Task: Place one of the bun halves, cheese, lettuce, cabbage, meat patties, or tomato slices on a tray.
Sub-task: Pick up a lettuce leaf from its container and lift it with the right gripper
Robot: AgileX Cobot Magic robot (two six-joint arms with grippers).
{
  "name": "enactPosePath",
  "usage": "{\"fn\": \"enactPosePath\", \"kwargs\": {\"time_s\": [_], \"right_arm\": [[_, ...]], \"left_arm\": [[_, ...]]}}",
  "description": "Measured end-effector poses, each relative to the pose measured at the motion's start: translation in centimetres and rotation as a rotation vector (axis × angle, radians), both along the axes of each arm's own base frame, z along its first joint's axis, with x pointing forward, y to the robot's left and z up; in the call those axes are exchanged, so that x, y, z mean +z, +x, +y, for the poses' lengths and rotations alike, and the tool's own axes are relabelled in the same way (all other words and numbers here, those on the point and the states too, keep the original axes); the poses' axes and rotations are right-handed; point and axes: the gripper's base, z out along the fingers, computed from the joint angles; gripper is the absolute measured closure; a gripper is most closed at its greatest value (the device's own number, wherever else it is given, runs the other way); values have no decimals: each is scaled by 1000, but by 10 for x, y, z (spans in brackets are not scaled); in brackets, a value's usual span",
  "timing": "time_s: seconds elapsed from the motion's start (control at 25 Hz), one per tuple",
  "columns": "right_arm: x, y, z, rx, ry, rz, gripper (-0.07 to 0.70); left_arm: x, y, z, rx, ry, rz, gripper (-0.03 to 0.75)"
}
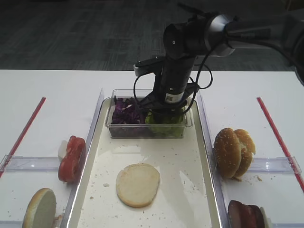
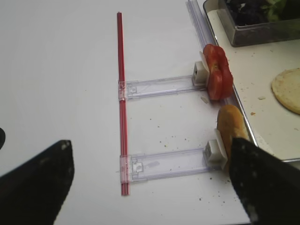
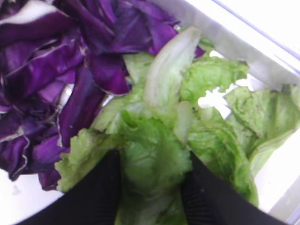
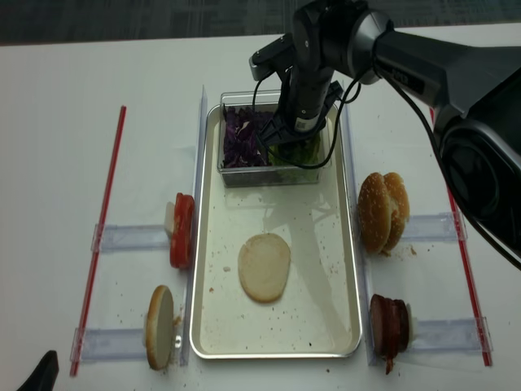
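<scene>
The right gripper (image 3: 152, 187) jaws straddle a lettuce (image 3: 154, 154) leaf, not yet visibly clamped; risk — adjoining leaves lift together, or cabbage (image 3: 51, 70) snags; left gripper (image 2: 150, 187) jaws open.

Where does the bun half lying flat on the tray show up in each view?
Exterior high: bun half, lower centre of the tray.
Realsense high: centre, just below the middle.
Left wrist: right edge, cut off.
Right wrist: not in view.
Shared landmark: clear tub of purple cabbage.
</scene>
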Motion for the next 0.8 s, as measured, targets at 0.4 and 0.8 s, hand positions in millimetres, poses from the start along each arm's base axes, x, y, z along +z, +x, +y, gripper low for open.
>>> {"fn": "enactPosePath", "kwargs": {"time_s": [0.4, 0.8], "right_arm": [[0, 0, 0, -6, -4, -1, 517], [-1, 0, -3, -12, -32, 0, 566]], "left_arm": [[0, 0, 0, 0, 0, 0, 98], [0, 0, 0, 0, 0, 0, 99]]}}
